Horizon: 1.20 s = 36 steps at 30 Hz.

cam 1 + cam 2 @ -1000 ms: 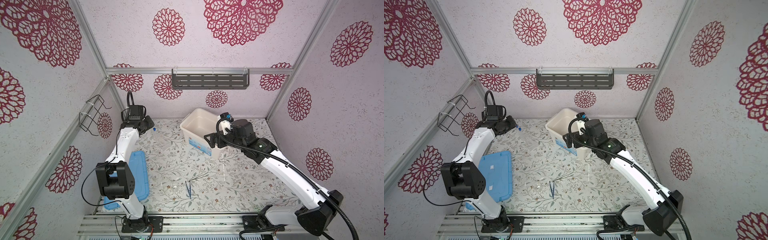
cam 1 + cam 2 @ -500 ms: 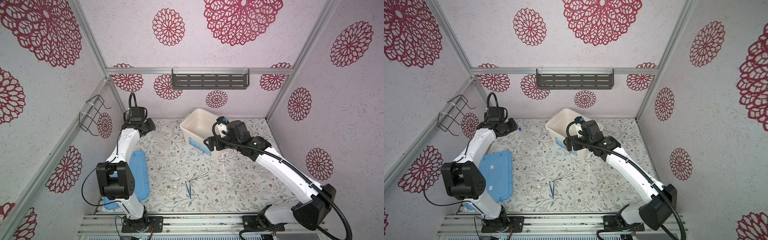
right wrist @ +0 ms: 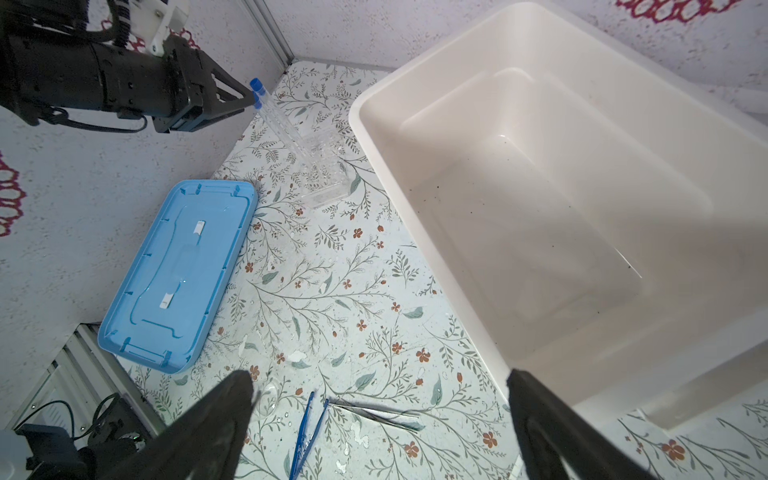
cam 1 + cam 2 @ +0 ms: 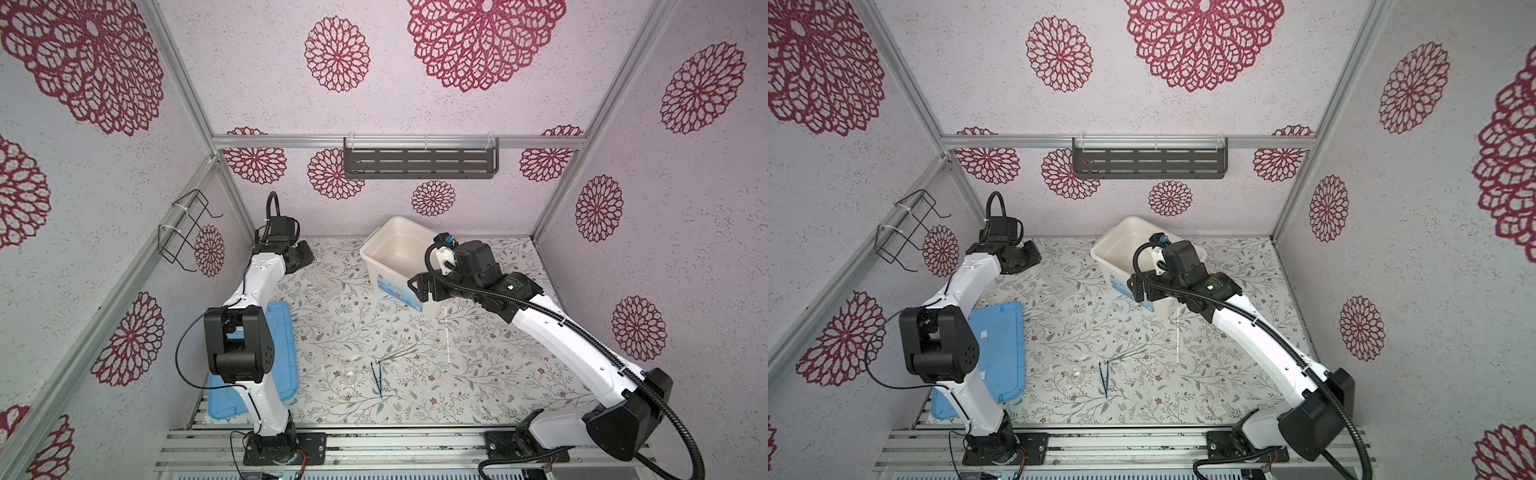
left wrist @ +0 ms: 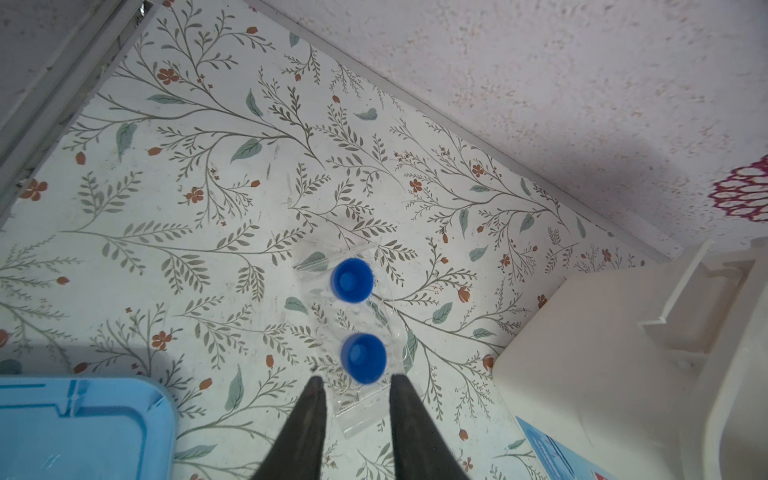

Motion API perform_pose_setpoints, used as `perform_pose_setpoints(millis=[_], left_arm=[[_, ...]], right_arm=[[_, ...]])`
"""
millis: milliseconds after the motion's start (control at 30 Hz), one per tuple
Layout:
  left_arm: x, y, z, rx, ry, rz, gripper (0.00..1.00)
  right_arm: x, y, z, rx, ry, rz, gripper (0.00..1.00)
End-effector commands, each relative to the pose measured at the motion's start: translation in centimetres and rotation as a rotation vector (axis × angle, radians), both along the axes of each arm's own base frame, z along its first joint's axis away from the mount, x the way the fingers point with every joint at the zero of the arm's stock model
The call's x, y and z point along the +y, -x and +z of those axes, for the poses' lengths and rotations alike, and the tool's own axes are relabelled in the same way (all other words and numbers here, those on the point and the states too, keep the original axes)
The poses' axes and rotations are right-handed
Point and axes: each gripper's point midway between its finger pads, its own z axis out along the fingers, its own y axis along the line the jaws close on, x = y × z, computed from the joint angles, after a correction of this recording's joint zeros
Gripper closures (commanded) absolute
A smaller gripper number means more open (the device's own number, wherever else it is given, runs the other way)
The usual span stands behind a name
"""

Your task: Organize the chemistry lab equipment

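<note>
Two clear tubes with blue caps (image 5: 351,279) (image 5: 363,357) stand in a clear rack (image 3: 320,183) at the back left. My left gripper (image 5: 356,380) is over them, jaws partly apart, the nearer cap just ahead of the tips and untouched. In both top views this gripper (image 4: 305,259) (image 4: 1034,259) hides the tubes. My right gripper (image 3: 379,374) (image 4: 422,286) hangs wide open and empty by the near wall of the white tub (image 4: 374,253). On the mat lie dark blue tweezers (image 4: 376,379) (image 3: 309,432), a silvery tool (image 4: 399,354) (image 3: 374,415), a thin white rod (image 4: 446,336) and a small clear vessel (image 4: 351,376).
A flat light-blue lid (image 4: 286,353) (image 3: 178,270) lies at the front left beside the left arm's base. The tub's inside (image 3: 540,208) holds nothing. A dark shelf (image 4: 419,162) hangs on the back wall and a wire holder (image 4: 187,228) on the left wall.
My left gripper has come down a little toward the tubes and its jaws have narrowed slightly. The right arm has swung slightly, its gripper staying wide open by the tub.
</note>
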Motion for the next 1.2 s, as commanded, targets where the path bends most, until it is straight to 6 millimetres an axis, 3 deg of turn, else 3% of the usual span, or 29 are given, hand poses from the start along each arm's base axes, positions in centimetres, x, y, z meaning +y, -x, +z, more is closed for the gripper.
perform_pose_setpoints(millis=[0,367,733,1167], left_arm=[[-0.2,-0.7,1.6,-0.040,-0.006,-0.010,0.69],[0.6,-1.1,3.4,-0.090,-0.004,0.021,0.68],[1.9,-1.0,2.3,-0.057,0.011,0.084,0.72],[1.8,-0.9,1.1,-0.039,0.020,0.080,0.76]], right_arm=[[-0.8,-0.1,2.2,-0.053,-0.037,-0.033,0.01],[-0.6,-0.2,2.1,-0.049,-0.042,-0.029,0.01],[-0.5,-0.2,1.9,-0.045,-0.040,-0.026,0.01],[-0.5,-0.3,1.8,-0.042,-0.041,-0.028,0.01]])
